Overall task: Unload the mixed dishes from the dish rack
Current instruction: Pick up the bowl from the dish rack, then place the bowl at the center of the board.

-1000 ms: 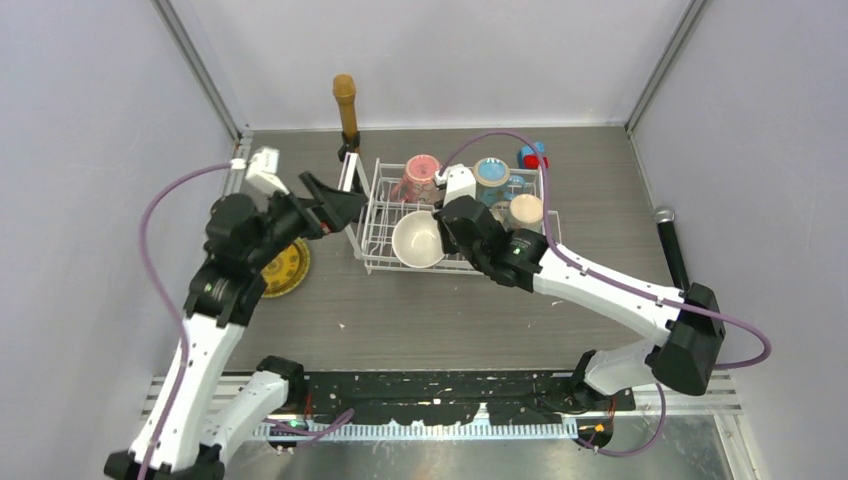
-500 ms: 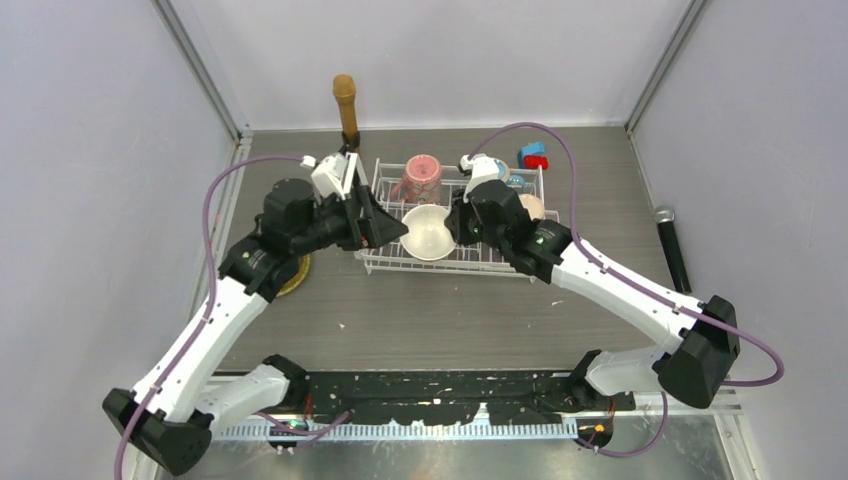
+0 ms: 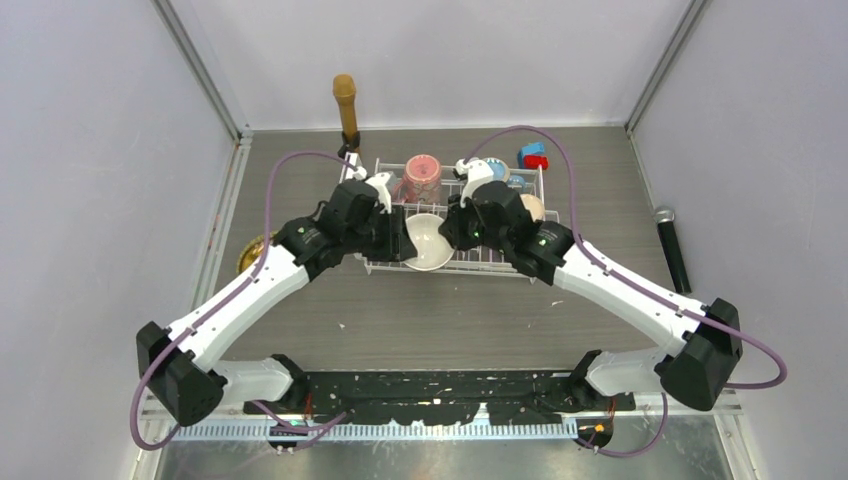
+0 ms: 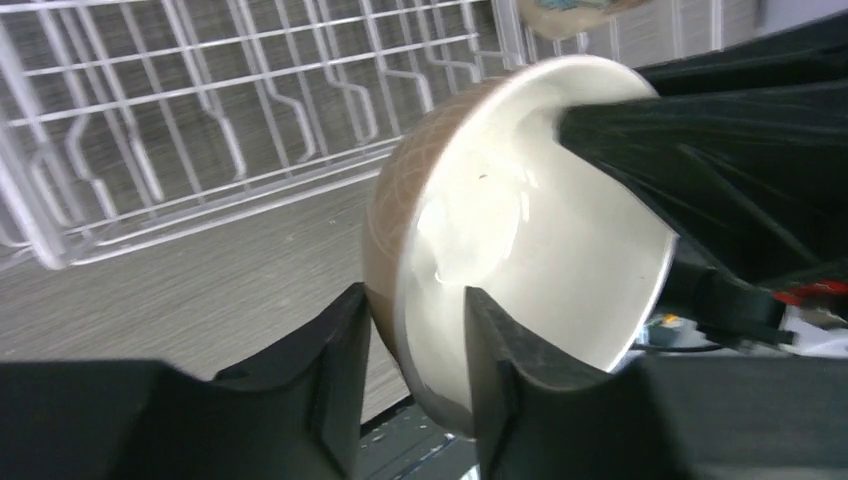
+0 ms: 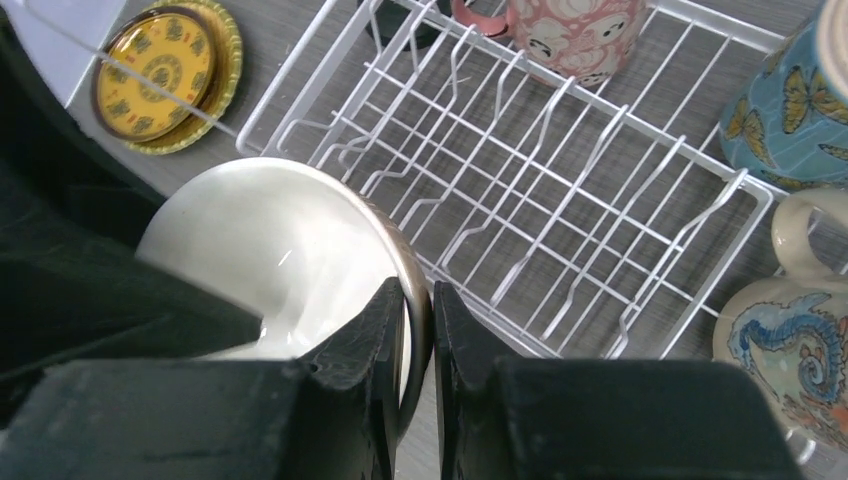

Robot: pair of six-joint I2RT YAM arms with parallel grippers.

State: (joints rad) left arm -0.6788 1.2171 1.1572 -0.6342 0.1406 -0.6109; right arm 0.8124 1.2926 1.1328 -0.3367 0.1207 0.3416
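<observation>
The small white bowl [image 3: 427, 240] [image 4: 530, 230] [image 5: 270, 240] hangs tilted over the front rail of the white wire dish rack [image 3: 500, 268] [image 5: 560, 200]. My right gripper [image 3: 452, 228] [image 5: 418, 290] is shut on its right rim. From the left, my left gripper [image 3: 400, 238] [image 4: 415, 300] straddles the opposite rim, with one finger against the tan outer wall and the other inside. Still in the rack are the pink mug [image 3: 422, 175] [image 5: 575, 35], the blue mug [image 5: 790, 110] and the cream mug [image 3: 532, 207] [image 5: 790, 340]. A golden plate [image 3: 250, 252] [image 5: 165, 75] lies on the table to the left.
A brown microphone-shaped stick [image 3: 345, 105] stands behind the rack's left end. A blue-and-red block [image 3: 533, 157] sits at the rack's far right corner. A black microphone [image 3: 670, 245] lies along the table's right side.
My left arm swung right from over the plate to the bowl, and its jaws closed in on the rim. My right gripper held the bowl roughly in place.
</observation>
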